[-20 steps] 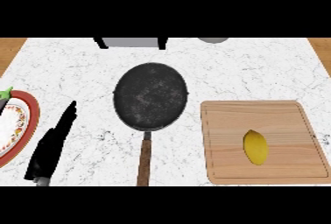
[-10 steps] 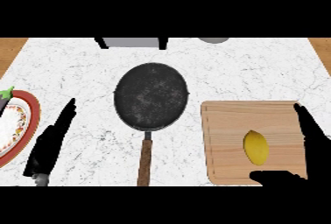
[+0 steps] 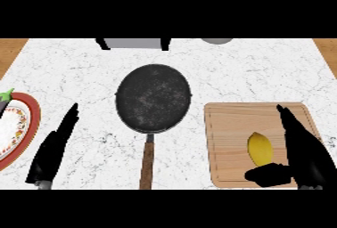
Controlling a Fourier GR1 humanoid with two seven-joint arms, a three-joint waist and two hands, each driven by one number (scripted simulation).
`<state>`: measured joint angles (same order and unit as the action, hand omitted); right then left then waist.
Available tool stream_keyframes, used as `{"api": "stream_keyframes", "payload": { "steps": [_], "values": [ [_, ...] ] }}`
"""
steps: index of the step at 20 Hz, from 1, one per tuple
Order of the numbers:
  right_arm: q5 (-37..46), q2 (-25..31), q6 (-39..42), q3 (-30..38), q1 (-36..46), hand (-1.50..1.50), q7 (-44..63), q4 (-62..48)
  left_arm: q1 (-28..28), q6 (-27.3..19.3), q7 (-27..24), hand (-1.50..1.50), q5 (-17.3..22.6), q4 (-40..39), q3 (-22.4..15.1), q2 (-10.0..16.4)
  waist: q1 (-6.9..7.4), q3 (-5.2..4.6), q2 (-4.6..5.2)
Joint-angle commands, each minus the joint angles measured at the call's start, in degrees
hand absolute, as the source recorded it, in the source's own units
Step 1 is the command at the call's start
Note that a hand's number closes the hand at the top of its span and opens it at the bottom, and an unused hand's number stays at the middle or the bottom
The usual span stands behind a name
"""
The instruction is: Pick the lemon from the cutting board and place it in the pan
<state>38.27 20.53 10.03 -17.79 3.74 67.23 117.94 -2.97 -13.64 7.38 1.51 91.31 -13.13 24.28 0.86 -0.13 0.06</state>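
path: cutting board (image 3: 227, 129) to pan (image 3: 153, 98), open counter (image 3: 183, 151) | lemon (image 3: 260, 149): flanked by right hand (image 3: 306, 156), perhaps touching

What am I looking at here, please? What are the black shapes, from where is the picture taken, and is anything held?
This is a humanoid robot's own view, looking steeply down from its head at a white marble counter. The black shapes are its hands. The left hand rests open at the lower left. The right hand is open over the light wooden cutting board, beside the yellow oval lemon. In the middle lies a dark round frying pan with a brown handle. A red-rimmed plate shows at the left edge. Nothing is held.
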Motion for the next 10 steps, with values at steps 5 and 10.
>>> {"api": "stream_keyframes", "payload": {
  "steps": [5,10],
  "values": [
    [1.4,-6.4,7.2,-1.4,7.5,-1.50,12.8,-7.6,-1.3,1.9,1.1,0.00,0.3,2.7,1.2,1.0,0.26,0.08,-0.08],
    [0.3,-5.0,10.8,1.3,5.8,-1.50,13.3,-7.7,1.9,1.1,2.4,0.00,-0.1,0.3,1.4,-0.8,-0.95,0.05,-0.13]
  ]
}}
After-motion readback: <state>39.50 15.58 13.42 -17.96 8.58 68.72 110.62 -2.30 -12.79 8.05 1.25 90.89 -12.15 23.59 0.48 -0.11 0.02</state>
